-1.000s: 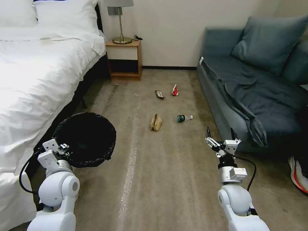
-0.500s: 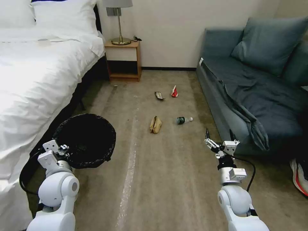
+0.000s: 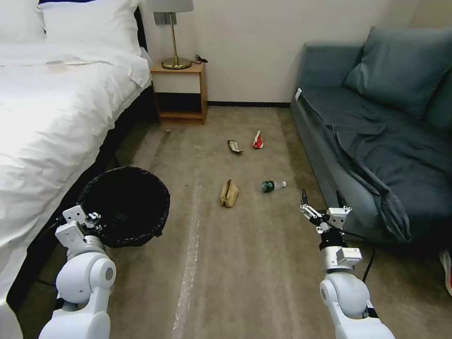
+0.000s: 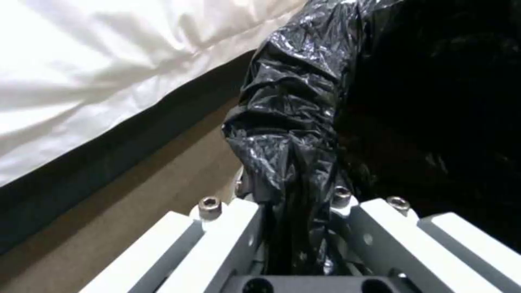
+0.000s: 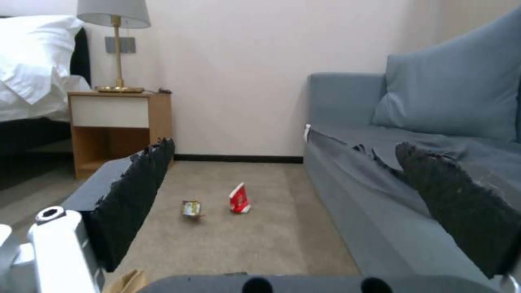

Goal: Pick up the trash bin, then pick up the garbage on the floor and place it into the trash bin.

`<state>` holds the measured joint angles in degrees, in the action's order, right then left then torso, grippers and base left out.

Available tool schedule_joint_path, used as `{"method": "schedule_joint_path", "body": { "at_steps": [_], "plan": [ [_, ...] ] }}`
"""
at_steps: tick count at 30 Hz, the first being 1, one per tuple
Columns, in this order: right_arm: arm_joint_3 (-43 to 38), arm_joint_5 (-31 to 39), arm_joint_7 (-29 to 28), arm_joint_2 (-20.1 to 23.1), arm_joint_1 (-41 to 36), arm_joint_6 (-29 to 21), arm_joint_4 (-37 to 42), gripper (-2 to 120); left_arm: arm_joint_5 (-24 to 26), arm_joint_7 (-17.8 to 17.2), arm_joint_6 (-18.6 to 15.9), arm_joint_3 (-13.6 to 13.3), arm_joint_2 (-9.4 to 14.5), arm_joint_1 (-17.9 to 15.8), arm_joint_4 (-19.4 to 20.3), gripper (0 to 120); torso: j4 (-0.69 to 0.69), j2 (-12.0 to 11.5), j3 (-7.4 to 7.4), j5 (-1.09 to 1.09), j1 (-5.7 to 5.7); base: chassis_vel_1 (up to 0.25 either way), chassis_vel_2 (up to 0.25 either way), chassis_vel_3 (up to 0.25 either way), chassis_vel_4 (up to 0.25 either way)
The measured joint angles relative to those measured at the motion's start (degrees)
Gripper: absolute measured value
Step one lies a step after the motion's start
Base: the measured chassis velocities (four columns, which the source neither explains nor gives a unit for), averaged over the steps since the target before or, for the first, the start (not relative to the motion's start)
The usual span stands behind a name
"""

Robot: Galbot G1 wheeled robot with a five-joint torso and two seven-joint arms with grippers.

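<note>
The trash bin (image 3: 125, 205), lined with a black bag (image 4: 287, 122) that drapes over its rim, sits at the robot's left, close against the side of the bed (image 3: 52, 122). The left gripper (image 3: 92, 219) holds it at the near rim, and the left wrist view shows its jaws closed on a fold of that bag. The garbage lies spread on the carpet (image 3: 235, 263) ahead, between bed and sofa (image 3: 376, 141). The crumpled tan paper bag (image 3: 229, 193) is nearest. Just to its right lies the small clear bottle (image 3: 272, 185) with a green label, on its side. Farther on, toward the nightstand (image 3: 179, 92), the flat dark wrapper (image 3: 234, 146) and the red-and-white wrapper (image 3: 257, 140) lie near each other, the red one standing on edge. The right gripper (image 3: 321, 203) hangs above the carpet beside the sofa's front edge, nearer the robot than the bottle, its jaws wide apart and holding nothing. A lamp (image 3: 175, 33) stands on the nightstand against the far wall.
</note>
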<state>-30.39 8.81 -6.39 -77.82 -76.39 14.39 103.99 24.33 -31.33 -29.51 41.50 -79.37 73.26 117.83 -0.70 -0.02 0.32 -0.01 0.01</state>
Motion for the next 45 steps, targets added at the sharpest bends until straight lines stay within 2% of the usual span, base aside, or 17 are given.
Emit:
{"method": "schedule_joint_path", "body": {
  "at_steps": [18,45],
  "plan": [
    [-0.28,-0.11,0.45,-0.1,-0.31,0.25,-0.25,100,-0.45,0.22,0.65,0.07,0.0,0.72,0.15,2,0.01,0.0,0.0,0.01,0.0,-0.115,0.12,0.121,-0.117],
    [-0.69,0.52,0.66,0.35,0.63,-0.05,-0.38,100,0.07,0.49,0.71,-0.2,0.21,0.01,-0.73,2,0.01,0.0,0.0,0.01,0.0,-0.115,0.117,0.112,-0.12]
  ]
}}
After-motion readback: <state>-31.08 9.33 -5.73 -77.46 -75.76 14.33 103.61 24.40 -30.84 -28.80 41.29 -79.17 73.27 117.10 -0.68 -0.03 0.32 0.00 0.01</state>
